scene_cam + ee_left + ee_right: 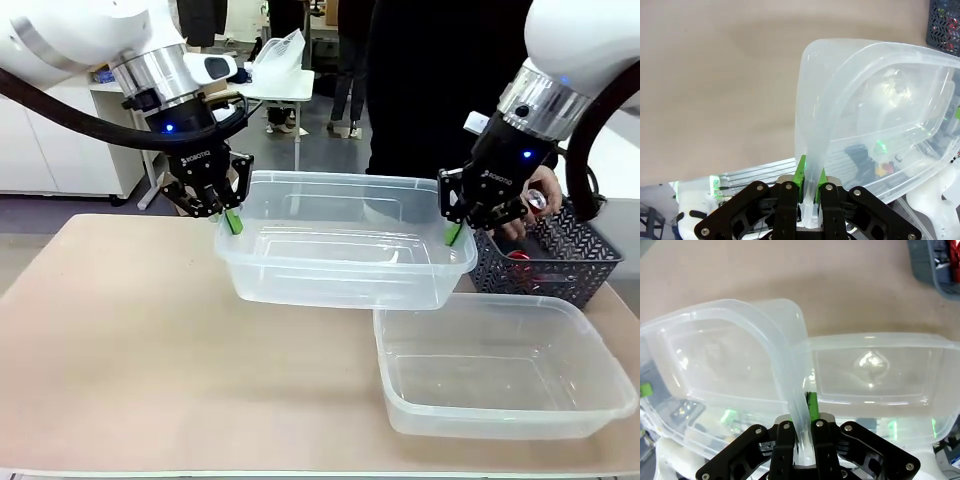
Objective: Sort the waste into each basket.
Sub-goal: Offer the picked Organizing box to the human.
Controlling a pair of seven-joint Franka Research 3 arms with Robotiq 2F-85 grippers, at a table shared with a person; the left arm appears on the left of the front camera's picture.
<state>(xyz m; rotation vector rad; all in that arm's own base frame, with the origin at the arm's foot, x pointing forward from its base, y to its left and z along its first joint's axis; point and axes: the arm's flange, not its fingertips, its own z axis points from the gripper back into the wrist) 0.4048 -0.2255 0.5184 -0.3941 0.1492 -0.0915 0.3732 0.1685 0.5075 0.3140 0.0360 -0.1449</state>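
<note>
Beige and bare along its left side, the desk point(120, 340) stands in an open workroom with white cabinets point(50, 150) behind. At left, the left claw point(230, 218) is pinched tight on the rim of a clear tub point(345, 250), which hangs above the desk. At the tub's other end, the right claw point(453, 230) is clamped on the opposite rim. A second clear tub point(500, 370) sits on the desk at front right, just beside and below the raised one. Farther right, a dark lattice basket point(565, 260) holds red cans point(518, 258), with a person's hand point(540, 200) over it. Setting the raised tub down well likely calls for both arms to move level and together, so the thin rim neither twists nor slips.
</note>
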